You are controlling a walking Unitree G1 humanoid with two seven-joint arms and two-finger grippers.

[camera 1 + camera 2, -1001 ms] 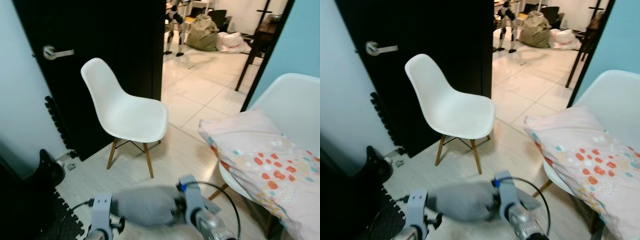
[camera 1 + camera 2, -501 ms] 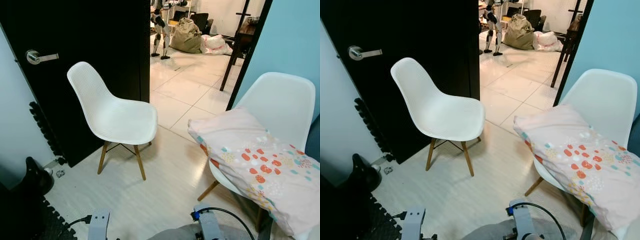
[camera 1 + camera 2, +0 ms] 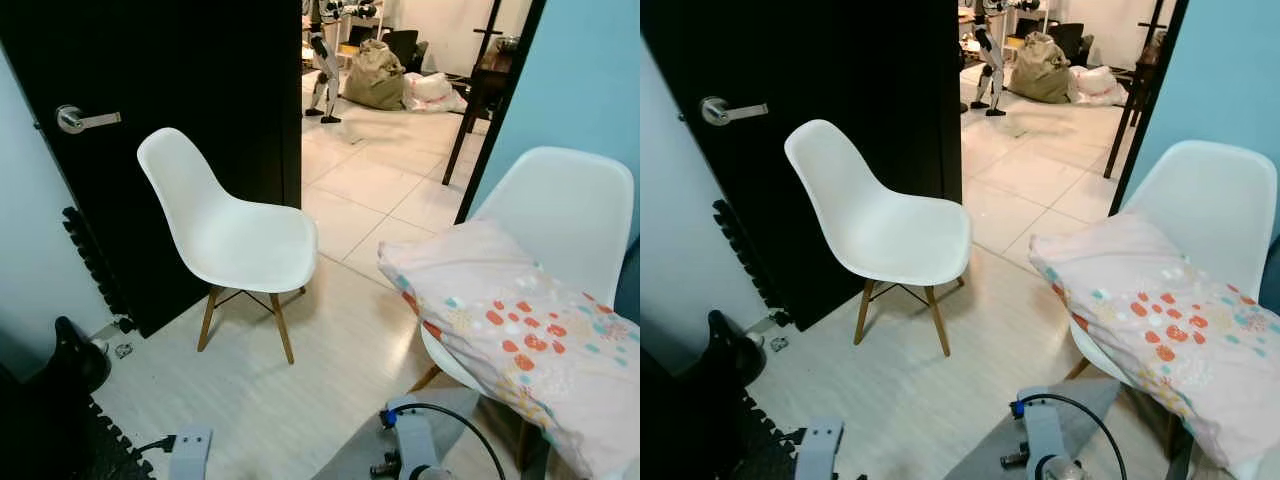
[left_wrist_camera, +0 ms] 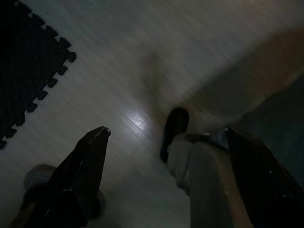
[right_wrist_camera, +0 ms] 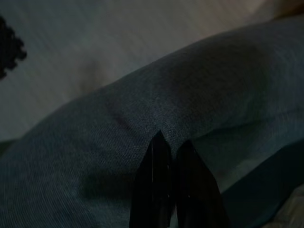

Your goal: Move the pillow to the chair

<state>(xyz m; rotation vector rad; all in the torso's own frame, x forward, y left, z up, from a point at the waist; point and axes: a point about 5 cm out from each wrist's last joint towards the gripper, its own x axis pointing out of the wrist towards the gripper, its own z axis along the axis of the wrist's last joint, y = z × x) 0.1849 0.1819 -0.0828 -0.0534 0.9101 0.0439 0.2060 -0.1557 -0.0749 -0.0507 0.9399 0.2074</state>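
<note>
The pillow (image 3: 520, 345), pink with red and teal spots, lies across the seat of the white chair (image 3: 570, 215) ahead and to the right of both pincers. The empty white chair (image 3: 225, 235) stands ahead to the left, by the black door (image 3: 190, 70). The left pincer (image 4: 166, 135) hangs wide apart above the floor (image 4: 118, 71); the right pincer (image 5: 172, 149) is pressed narrow over grey fabric (image 5: 156, 104), holding it.

Head views are bright and sharp — daylight spills through the doorway at upper centre, glaring off the tiles. Both wrist views are dim, murky, slightly blurred.
</note>
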